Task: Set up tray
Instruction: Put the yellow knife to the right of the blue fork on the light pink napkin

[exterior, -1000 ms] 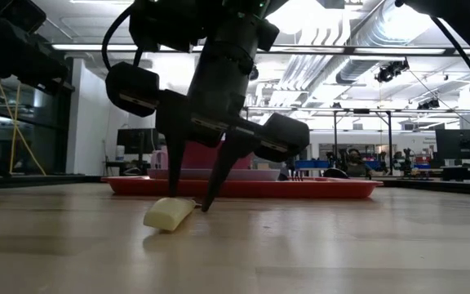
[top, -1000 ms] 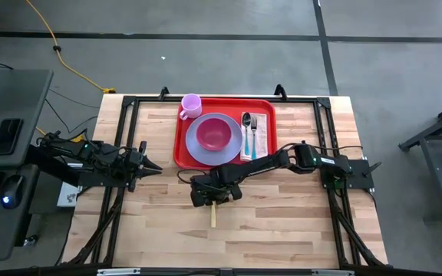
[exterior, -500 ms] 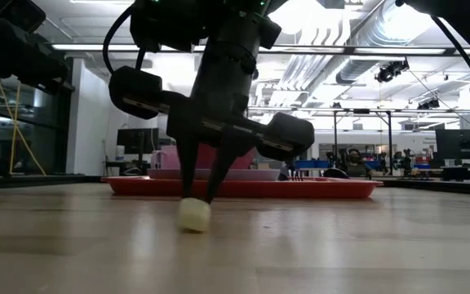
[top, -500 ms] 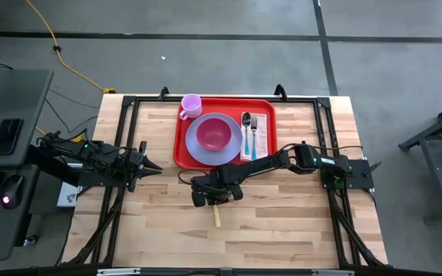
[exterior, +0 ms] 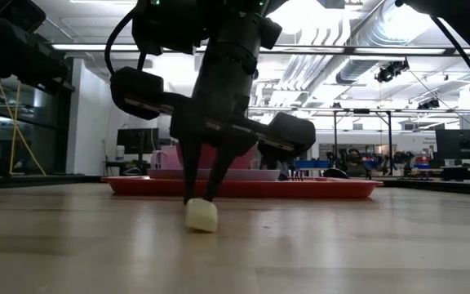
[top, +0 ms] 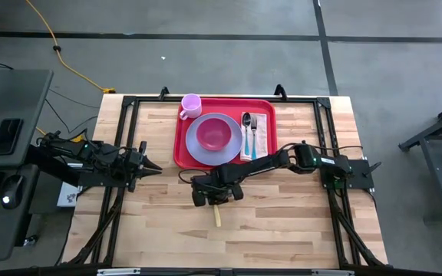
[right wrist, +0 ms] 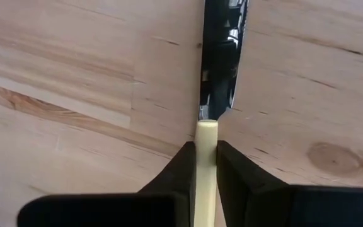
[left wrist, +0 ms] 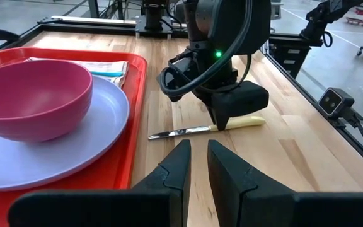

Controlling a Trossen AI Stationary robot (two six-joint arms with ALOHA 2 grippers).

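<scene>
So nearest the front edge, the right gripper (top: 216, 201) was pinched on one cream-handled knife (left wrist: 207, 129) lying on the wooden table (top: 282, 230). Left gripper (top: 153, 168) sat off to the side, fingers slightly apart, holding nothing. Farther back, one red tray (top: 183, 153) held one plate (top: 236, 152), one bowl (top: 213, 134), one spoon (top: 246, 123), one fork (top: 254, 126); one cup (top: 191, 105) at its corner.

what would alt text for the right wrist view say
The right gripper closes its two dark fingers around the cream handle of a knife lying on the wooden table. The steel blade points straight ahead.
</scene>
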